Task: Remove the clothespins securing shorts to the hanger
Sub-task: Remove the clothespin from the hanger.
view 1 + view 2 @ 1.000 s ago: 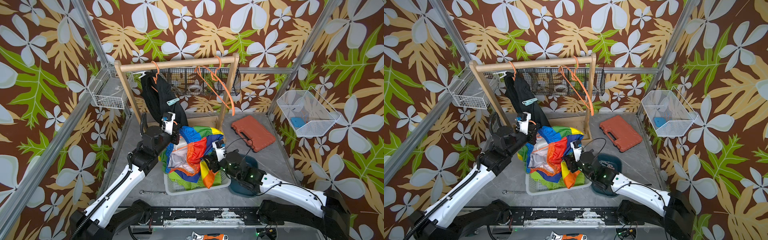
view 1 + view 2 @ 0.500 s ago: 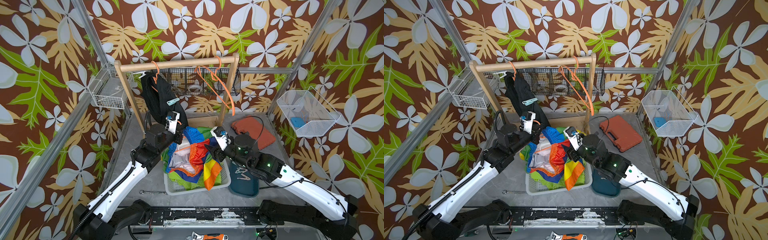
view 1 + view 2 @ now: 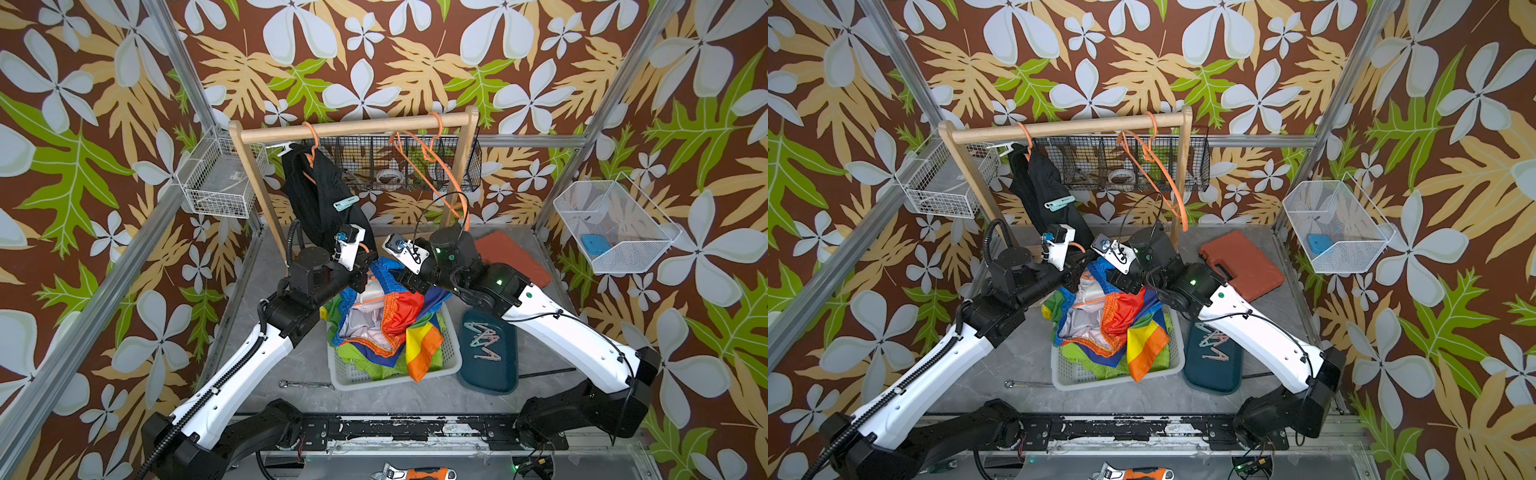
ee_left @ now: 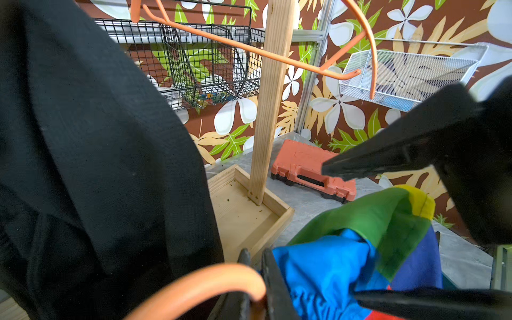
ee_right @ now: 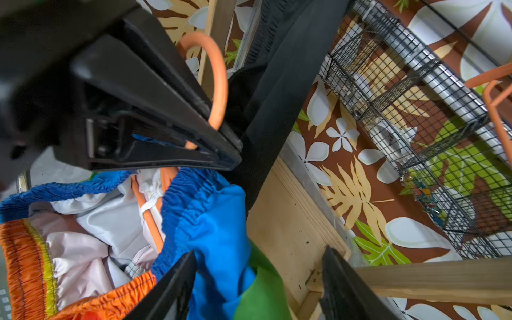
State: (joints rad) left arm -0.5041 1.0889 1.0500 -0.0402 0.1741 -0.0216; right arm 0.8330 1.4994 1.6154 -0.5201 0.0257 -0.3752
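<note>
left end effector [image 5: 238, 153]: clamping fully shut on the curved wire of an orange hanger [image 5: 219, 83], at centre frame in both top views.
right end effector [image 5: 261, 252]: standing with jaws wide apart, gripping nothing, hovering just beside the left one, over the blue waistband.
colour-blocked shorts [image 3: 386, 320]: hanging from the held orange hanger above the white basket [image 3: 451, 361], centre frame, covering the lime green shorts [image 3: 361, 365].
black shorts [image 3: 320, 195]: hanging from the wooden rail, upper centre, with a mint clothespin [image 3: 346, 203] clipping them.
loose clothespins [image 3: 484, 340]: lying on the dark teal tray [image 3: 490, 378], right of the basket on the table [image 3: 303, 365].
</note>
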